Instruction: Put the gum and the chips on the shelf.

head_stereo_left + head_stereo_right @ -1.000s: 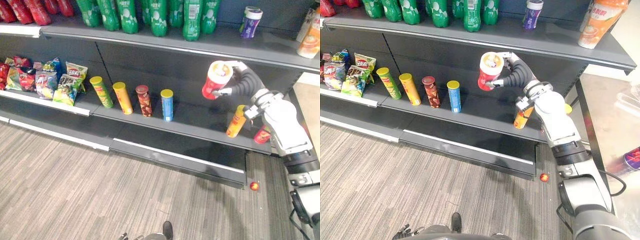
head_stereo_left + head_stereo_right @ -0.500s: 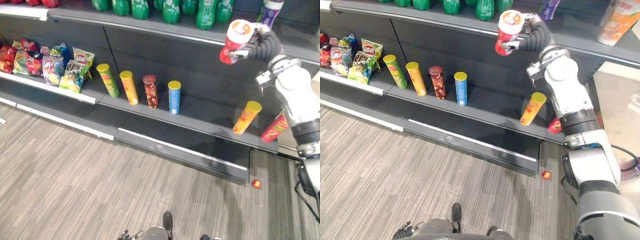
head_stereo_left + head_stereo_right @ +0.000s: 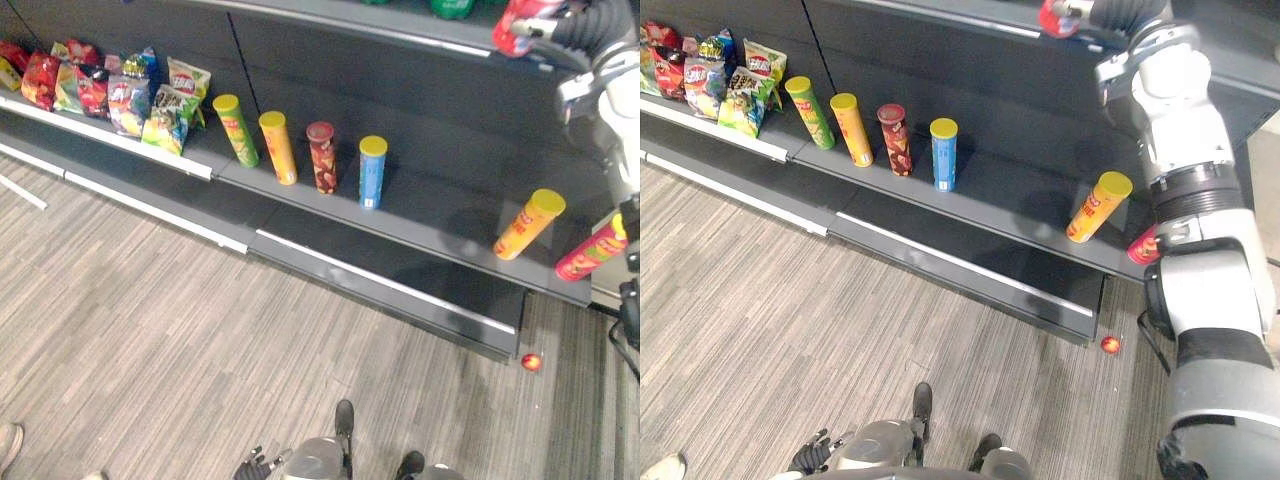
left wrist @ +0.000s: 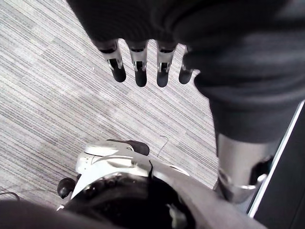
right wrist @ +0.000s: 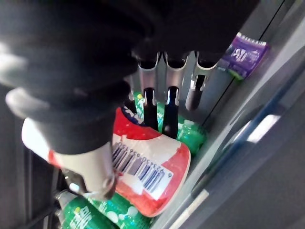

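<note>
My right hand (image 3: 588, 18) is raised to the upper shelf (image 3: 400, 32), shut on a red and white gum tub (image 5: 152, 176) with a barcode on its side. In the right wrist view its fingers (image 5: 169, 112) curl over the tub and the thumb presses it from the other side. Green bottles (image 5: 190, 133) stand just behind the tub, and a purple gum tub (image 5: 245, 55) stands further along that shelf. On the lower shelf, an orange chips can (image 3: 528, 224) and a red chips can (image 3: 592, 252) lean below the right arm. My left hand (image 4: 143, 67) hangs open over the floor.
Green (image 3: 235, 130), yellow (image 3: 278, 147), dark red (image 3: 322, 157) and blue (image 3: 372, 172) chips cans stand in a row on the lower shelf (image 3: 440, 215). Chip bags (image 3: 150, 100) lie to their left. A small red ball (image 3: 531, 362) lies on the floor, and a person's shoe (image 3: 8, 440) shows near me.
The right hand has lifted the red tub from the middle of the shelf unit up to the upper shelf beside the green bottles. The head camera has tilted downward.
</note>
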You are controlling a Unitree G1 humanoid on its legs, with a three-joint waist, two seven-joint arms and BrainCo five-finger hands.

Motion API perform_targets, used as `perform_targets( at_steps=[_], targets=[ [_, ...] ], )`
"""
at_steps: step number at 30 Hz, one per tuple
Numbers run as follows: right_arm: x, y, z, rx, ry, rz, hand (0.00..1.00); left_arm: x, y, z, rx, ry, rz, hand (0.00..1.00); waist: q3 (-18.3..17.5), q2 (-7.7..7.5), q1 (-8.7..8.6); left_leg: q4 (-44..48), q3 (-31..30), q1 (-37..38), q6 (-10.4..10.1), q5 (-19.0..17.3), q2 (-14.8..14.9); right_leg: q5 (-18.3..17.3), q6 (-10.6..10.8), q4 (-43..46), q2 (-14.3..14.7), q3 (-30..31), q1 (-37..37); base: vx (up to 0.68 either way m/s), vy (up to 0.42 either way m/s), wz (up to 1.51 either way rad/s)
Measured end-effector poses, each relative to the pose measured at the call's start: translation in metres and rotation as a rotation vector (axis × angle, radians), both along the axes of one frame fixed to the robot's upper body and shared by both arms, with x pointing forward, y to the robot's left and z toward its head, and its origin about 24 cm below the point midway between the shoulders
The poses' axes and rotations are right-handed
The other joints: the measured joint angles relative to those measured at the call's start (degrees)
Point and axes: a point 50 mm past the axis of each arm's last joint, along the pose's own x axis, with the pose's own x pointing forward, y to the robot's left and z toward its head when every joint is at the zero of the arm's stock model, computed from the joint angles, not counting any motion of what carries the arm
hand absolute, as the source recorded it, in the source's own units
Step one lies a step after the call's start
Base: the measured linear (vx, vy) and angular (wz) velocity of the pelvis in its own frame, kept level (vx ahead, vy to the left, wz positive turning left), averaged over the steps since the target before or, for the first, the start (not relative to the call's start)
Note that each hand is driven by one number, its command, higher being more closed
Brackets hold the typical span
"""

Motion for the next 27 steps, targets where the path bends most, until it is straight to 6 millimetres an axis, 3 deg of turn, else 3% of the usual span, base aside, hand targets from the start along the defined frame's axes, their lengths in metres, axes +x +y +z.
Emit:
perform_targets(
  at_steps=[7,15,27],
  targets=[
    [-0.003,-0.014,0.004,0.042,-0.008,-0.087,1.00,0.004,0.000,0.001,0.002,-0.010,0.000,0.00,1.49,0.38,-0.02,0.00,0.38,-0.50,-0.09,0.12,0.07,0.00,0.00,0.58,-0.17,0.25,-0.86,0.00,0.006,-0.02],
    [-0.011,-0.024,0.025,0.093,-0.062,-0.141,1.00,0.010,-0.002,0.002,0.000,-0.033,-0.015,0.00,3.08,1.22,-0.05,0.20,0.70,-1.59,0.35,0.61,0.17,-0.23,-0.35,1.92,-0.42,0.50,-2.71,0.02,0.000,-0.01],
    [-0.020,-0.024,0.045,0.070,-0.143,-0.181,1.00,0.019,-0.004,0.005,-0.017,-0.073,0.000,0.00,5.63,1.67,-0.01,0.02,1.97,-3.44,-0.18,0.40,0.43,-1.36,-0.49,4.95,-1.15,1.04,-5.72,0.01,-0.001,-0.02]
  ],
)
